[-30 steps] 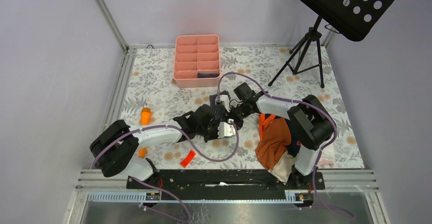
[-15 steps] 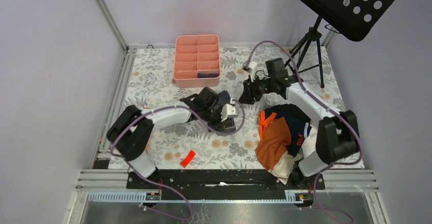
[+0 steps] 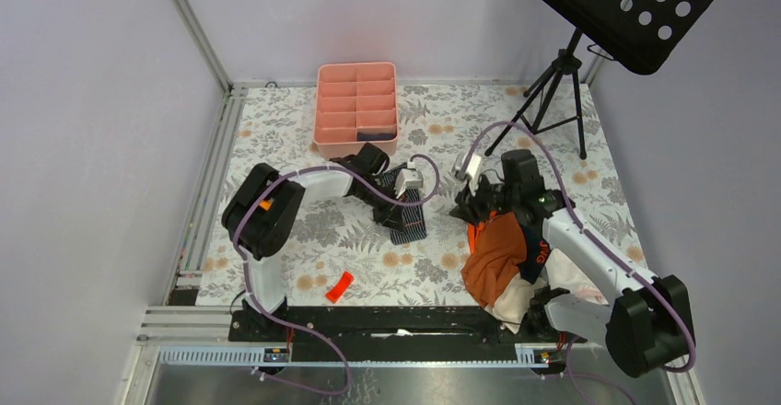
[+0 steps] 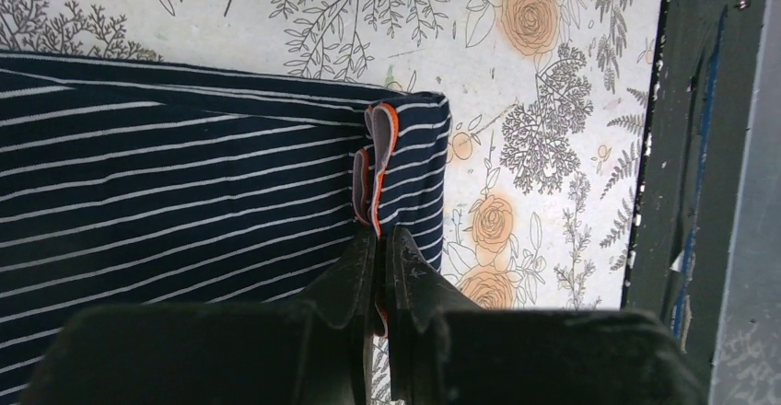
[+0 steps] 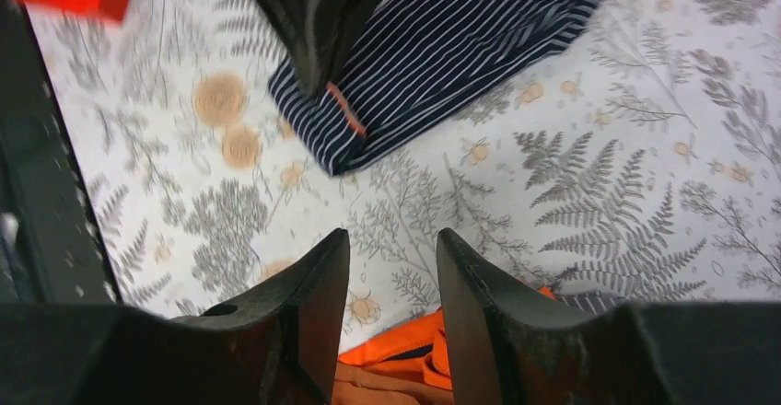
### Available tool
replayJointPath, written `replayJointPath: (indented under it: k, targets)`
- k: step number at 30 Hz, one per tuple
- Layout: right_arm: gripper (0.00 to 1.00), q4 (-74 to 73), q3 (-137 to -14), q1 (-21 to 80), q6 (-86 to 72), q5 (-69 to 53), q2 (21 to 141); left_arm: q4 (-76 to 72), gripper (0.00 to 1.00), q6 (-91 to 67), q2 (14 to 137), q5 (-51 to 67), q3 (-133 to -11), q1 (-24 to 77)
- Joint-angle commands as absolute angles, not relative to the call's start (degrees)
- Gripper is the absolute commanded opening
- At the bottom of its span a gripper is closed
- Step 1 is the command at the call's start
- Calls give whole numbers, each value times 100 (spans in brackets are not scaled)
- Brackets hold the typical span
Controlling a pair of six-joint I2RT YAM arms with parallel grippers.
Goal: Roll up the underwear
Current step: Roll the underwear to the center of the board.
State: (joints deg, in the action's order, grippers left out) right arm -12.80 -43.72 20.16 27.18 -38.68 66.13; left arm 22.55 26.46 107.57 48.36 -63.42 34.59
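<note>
The navy white-striped underwear (image 3: pixel 410 221) lies flat on the floral table mid-scene. In the left wrist view the underwear (image 4: pixel 184 175) fills the left side. My left gripper (image 4: pixel 379 237) is shut on its folded, orange-trimmed edge near one corner; from above the left gripper (image 3: pixel 394 210) sits over the cloth. My right gripper (image 5: pixel 391 239) is open with nothing between its fingers. It hovers over the table just beyond the orange garment (image 5: pixel 414 354), and the underwear (image 5: pixel 442 55) lies ahead of it. From above, the right gripper (image 3: pixel 466 210) is right of the cloth.
A heap of clothes with the orange garment (image 3: pixel 493 250) lies at the near right. A pink divided tray (image 3: pixel 355 74) stands at the back with a dark item (image 3: pixel 373 134) in one cell. A red piece (image 3: pixel 339 285) lies near the front rail; a tripod (image 3: pixel 553 83) stands back right.
The right gripper let go of the striped cloth, opened, swung away to the back and rose to hover just beyond the clothes heap. The left arm shifted farther back, still holding the underwear.
</note>
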Motion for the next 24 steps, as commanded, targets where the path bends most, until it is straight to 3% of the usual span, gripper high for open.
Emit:
replayJointPath:
  k: [1, 7, 13, 24]
  targets:
    - [46, -1183, -3809, 2523, 4412, -3540, 6366, 2593, 0, 2377, 11144, 4902, -6549, 3428]
    - [40, -791, -3446, 3660, 5700, -3211, 6602, 2729, 5, 1975, 11576, 4925, -6723, 3393]
    - [46, -61, -3219, 4461, 6526, -2875, 7160, 3268, 7, 2166, 12039, 4785, -7330, 3360]
    - [48, 663, -3263, 4692, 6861, -2451, 7898, 3434, 8, 2092, 12330, 4802, -7607, 3235]
